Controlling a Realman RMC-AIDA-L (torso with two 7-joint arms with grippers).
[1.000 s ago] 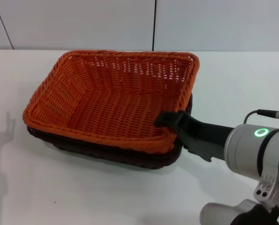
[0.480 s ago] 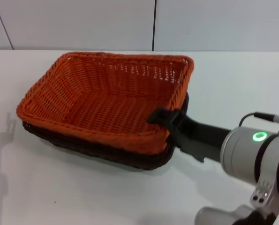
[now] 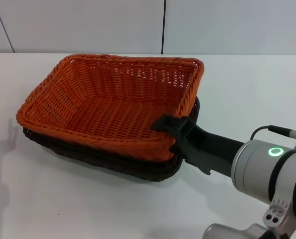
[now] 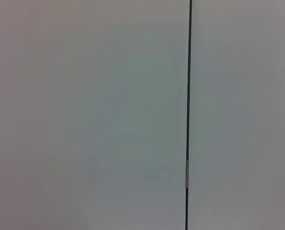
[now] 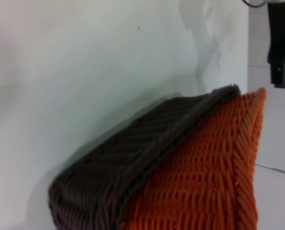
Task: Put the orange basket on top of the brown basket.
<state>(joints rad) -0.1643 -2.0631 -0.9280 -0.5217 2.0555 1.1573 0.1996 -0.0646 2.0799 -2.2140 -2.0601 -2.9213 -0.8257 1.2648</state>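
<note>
The worktop (image 3: 88, 204) is plain white and matte, meeting a pale panelled wall (image 3: 88, 25) split by a dark vertical seam (image 3: 163, 27); the orange basket (image 3: 108, 107) sits nested in the brown basket (image 3: 113, 164) near the worktop's middle; the right hand (image 3: 173, 130) is part open at the orange basket's rim at the corner farthest from the wall; the left hand is out of view.

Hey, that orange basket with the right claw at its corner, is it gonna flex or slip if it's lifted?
The orange basket probably holds its shape: its woven walls and braided rim look stiff. It seems light, being open weave and empty. Lifted by one corner by the right claw, it may tilt, and drag on the brown basket it nests in.
</note>
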